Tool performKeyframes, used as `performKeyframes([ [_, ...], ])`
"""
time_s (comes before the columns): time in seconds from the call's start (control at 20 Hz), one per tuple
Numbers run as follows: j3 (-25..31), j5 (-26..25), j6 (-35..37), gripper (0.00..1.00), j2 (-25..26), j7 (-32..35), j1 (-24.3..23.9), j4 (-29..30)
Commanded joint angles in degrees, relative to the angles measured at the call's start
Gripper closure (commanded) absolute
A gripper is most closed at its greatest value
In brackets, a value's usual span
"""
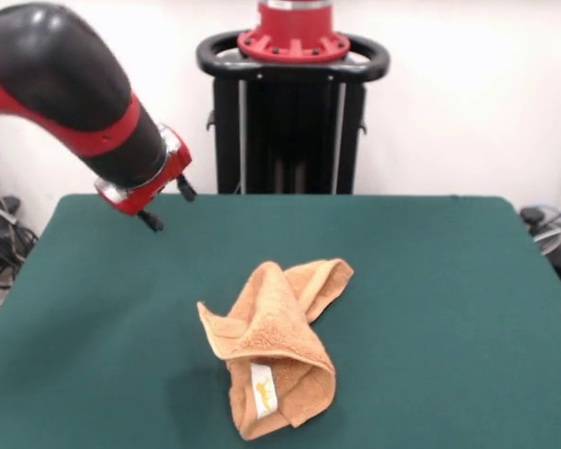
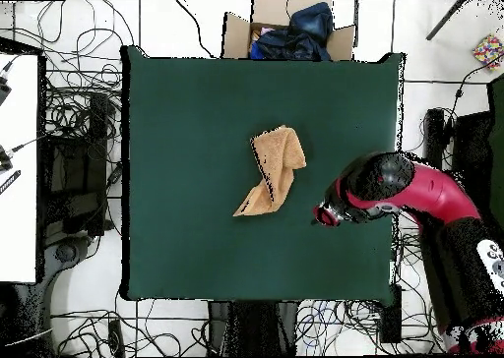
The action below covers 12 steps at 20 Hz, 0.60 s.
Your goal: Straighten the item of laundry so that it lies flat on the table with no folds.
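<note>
The item of laundry is an orange-tan towel lying crumpled and folded over itself near the middle of the table, with a white label showing on its near end. Seen from overhead, the towel is a narrow bunched strip on the green table. My gripper hangs in the air, up and to the left of the towel and well apart from it. Its two black fingertips stand apart with nothing between them, so it is open. From overhead, the gripper sits to the right of the towel.
A cardboard box holding dark blue cloth stands just off the table's top edge in the overhead view. Cables cover the floor around the table. A white surface lies at the left.
</note>
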Motion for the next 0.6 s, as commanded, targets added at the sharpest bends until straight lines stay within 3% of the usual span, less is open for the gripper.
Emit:
performKeyframes([
  [0.05, 3.05, 2.84, -11.08, 0.0, -6.08, 10.25, 3.61, 6.8],
  [0.4, 3.09, 10.97, -23.02, 0.0, -12.76, 17.06, 5.61, 12.32],
  [0.6, 2.2, 14.22, -24.18, 0.0, -10.63, 16.31, 6.24, 13.6],
])
